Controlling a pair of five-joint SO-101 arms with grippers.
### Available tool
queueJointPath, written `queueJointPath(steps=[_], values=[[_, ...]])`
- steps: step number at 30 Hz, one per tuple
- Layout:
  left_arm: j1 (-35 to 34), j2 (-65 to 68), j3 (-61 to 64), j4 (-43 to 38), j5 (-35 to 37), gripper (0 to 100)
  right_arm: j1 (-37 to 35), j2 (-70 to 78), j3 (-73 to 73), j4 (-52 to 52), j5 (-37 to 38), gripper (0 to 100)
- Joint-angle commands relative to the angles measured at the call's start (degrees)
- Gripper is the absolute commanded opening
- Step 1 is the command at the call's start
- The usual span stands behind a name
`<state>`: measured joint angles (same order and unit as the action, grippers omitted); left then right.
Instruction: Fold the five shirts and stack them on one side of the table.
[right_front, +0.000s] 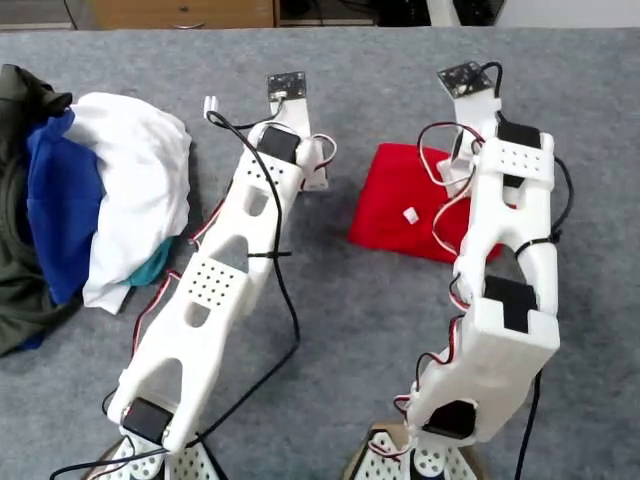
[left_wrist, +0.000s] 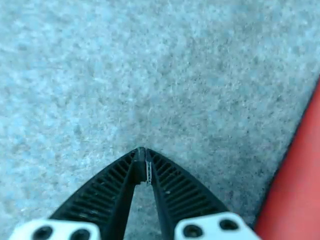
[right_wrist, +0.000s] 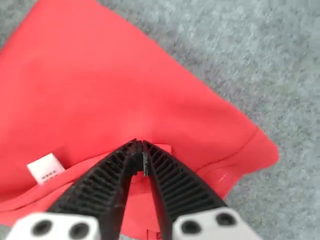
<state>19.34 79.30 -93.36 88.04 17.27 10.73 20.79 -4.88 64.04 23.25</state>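
As the red shirt (right_wrist: 115, 85) seems limp, its hem beside the clenched right claw (right_wrist: 140, 150) is best pinched

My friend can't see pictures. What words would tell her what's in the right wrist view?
A black gripper, its two fingertips closed together, hangs over a red shirt. The shirt lies on a grey table cover, and a small white tag sits on the shirt near one edge.
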Motion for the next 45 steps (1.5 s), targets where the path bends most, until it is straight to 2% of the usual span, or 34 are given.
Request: queueJointPath(steps=[1,12,16,25,31,33,39,45], values=[[0.35,-1.54,-2.55,-1.14,-0.62,2,0.57,-0.31,-2.86,0.70,0.35,0.2],[0.62,-1.36,-2.55,-2.55,-0.70,2,6.20,4.44,-0.66,4.13,3.52,0.2],[0.62,-1.10,-2.46,-3.08,-0.70,2,8.66,4.26,-1.01,8.44,3.78,0.2],[0.44,-1.01,-2.46,-2.81,-0.70,2,12.00,-1.71,-1.01,21.71,10.02,0.2],[0.35,-1.01,-2.37,-2.81,-0.70,2,16.40,-4.35,-1.19,26.02,12.66,0.2],[0.44,-1.01,-2.37,-2.81,-0.70,2,15.87,-5.41,-1.80,24.62,12.48,0.2],[0.44,-1.01,-2.37,-2.90,-0.70,2,7.16,-6.20,-4.70,14.77,7.82,0.2],[0.44,-1.01,-2.37,-2.81,-0.70,2,2.42,1.71,-5.14,3.78,2.46,0.2]])
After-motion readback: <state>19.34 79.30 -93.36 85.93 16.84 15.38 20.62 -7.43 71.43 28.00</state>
